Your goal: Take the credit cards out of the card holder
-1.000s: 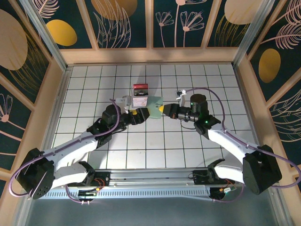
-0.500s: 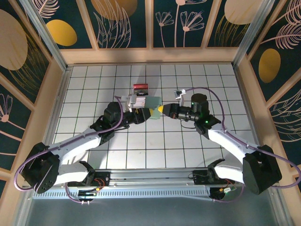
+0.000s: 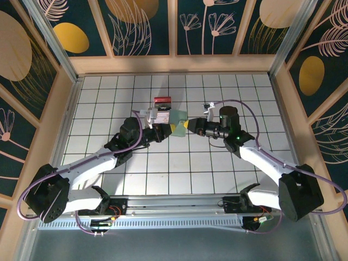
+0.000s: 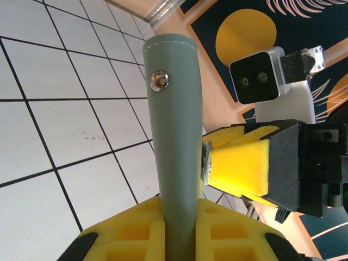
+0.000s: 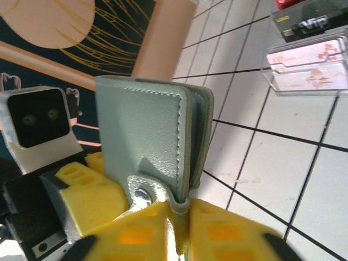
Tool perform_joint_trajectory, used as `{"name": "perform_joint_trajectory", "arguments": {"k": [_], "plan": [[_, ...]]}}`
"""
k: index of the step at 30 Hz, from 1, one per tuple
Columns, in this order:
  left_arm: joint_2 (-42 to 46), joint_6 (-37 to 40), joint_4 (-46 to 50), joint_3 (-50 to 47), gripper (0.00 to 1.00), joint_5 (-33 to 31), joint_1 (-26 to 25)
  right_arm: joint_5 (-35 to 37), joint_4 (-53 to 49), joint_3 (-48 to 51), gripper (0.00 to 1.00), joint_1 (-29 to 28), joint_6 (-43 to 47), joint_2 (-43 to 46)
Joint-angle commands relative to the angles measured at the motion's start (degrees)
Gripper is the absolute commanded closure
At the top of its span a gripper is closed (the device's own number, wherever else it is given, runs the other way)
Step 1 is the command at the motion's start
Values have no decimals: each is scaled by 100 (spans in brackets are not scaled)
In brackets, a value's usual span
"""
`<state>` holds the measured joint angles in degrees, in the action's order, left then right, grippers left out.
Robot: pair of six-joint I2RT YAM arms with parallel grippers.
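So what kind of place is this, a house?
Probably a robot practice booth, not a house: a white gridded table, wood-framed walls painted with flowers, and two robot arms bolted at its near edge.

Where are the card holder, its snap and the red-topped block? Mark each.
card holder (image 4: 174, 152), left wrist view, leather face
snap (image 4: 159, 80), left wrist view, metal stud
red-topped block (image 3: 162, 101), top external view, red top

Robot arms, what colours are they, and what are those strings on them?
The left arm and right arm have smooth white shells with chunky black joints. Their fingers are bright yellow blocks. The strings are purple cables looping alongside.
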<state>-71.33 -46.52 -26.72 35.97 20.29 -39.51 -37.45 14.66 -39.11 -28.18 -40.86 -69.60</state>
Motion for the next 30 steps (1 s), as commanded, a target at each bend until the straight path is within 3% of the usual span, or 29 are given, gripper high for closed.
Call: {"name": "perform_joint_trajectory", "arguments": {"k": [1, 6, 13, 23, 30], "plan": [[-5, 358, 178, 91, 95, -240, -42, 805, -650, -351, 73, -32, 283, 159], [19, 699, 457, 62, 100, -871, -78, 2060, -1548, -523, 71, -89, 298, 439], [27, 850, 318, -41, 100, -1683, -339, 2747, -1880, -631, 72, -506, 115, 615], [-213, 807, 112, -93, 100, -1802, -397, 2976, -1875, -1225, 71, -1249, 69, -61], [-195, 723, -46, -177, 100, -1823, -400, 2939, -1781, -1447, 69, -1379, 74, -531]]}}
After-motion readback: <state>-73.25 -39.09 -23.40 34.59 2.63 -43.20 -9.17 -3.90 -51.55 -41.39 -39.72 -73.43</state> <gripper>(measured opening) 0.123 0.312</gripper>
